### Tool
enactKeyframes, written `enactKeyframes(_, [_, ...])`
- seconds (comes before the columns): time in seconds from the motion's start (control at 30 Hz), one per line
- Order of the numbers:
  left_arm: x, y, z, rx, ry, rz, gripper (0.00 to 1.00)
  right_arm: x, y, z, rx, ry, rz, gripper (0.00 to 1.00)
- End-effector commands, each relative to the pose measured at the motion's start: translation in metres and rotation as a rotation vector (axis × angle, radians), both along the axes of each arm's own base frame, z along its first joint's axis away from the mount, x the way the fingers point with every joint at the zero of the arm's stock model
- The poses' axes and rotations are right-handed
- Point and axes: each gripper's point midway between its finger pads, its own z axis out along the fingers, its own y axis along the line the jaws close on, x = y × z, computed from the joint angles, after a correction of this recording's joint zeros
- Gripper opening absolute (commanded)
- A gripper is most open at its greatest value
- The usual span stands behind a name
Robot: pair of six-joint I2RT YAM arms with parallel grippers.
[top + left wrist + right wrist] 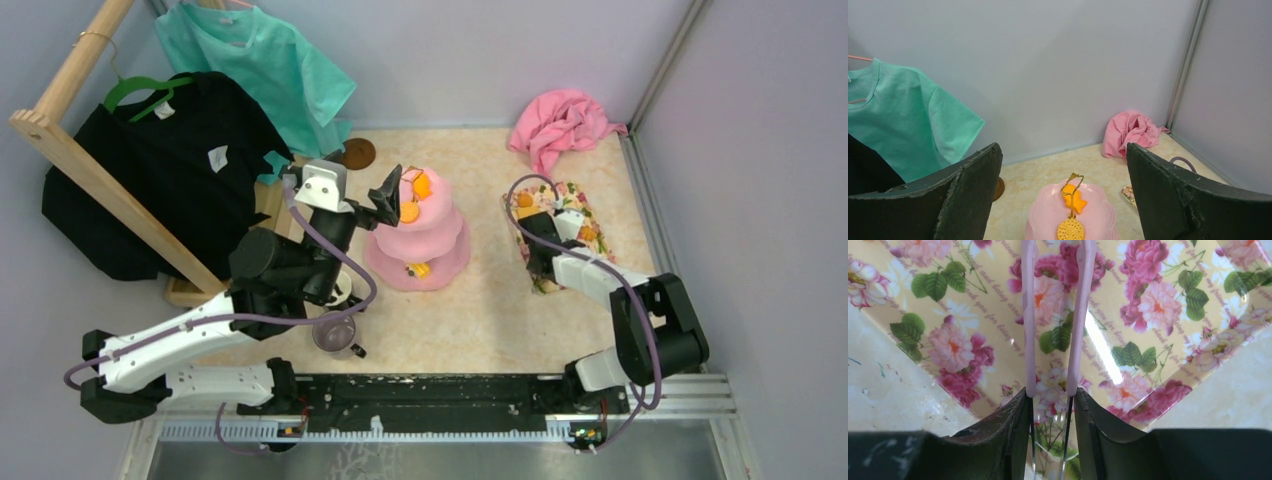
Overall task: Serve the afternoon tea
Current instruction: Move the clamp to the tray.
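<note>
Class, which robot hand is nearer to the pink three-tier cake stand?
Left. The left hand hovers beside the top of the pink three-tier cake stand; the right hand is to its right, over the floral rectangular mat, closed on pink tongs.

Left pincer [1063, 150] wide, right pincer [1050, 396] clamped.
</note>
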Motion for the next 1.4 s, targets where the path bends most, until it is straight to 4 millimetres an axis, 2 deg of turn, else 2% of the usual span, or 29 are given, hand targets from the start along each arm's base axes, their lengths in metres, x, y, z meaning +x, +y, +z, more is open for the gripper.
enactKeyframes(0.0, [-0.002,0.005,0.006,-0.034,-0.014,-0.012,0.99,0.013,0.011,0.038,0.052,-0.073,-0.061,0.36])
enactKeyframes(0.23, [-0.006,0.009,0.009,-0.061,-0.023,-0.029,0.99,0.007,0.017,0.067,0.100,-0.064,-0.166,0.36])
enactKeyframes(0.37, [-0.007,0.015,0.010,-0.074,-0.030,-0.026,0.98,0.005,0.015,0.072,0.093,-0.039,-0.204,0.36])
enactKeyframes(0.67, [-0.009,0.024,0.010,-0.089,-0.042,-0.018,0.99,-0.001,0.011,0.069,0.133,-0.015,-0.313,0.36])
enactKeyframes(0.87, [-0.008,0.026,0.012,-0.093,-0.051,-0.017,0.99,0.010,0.001,0.070,0.148,-0.012,-0.367,0.36])
enactKeyframes(1.0, [-0.007,0.025,0.011,-0.091,-0.053,-0.013,0.99,0.016,-0.007,0.063,0.173,-0.001,-0.406,0.37])
enactKeyframes(1.37, [0.005,0.025,0.004,-0.080,-0.034,0.002,0.99,0.041,-0.006,0.046,0.227,0.024,-0.440,0.43])
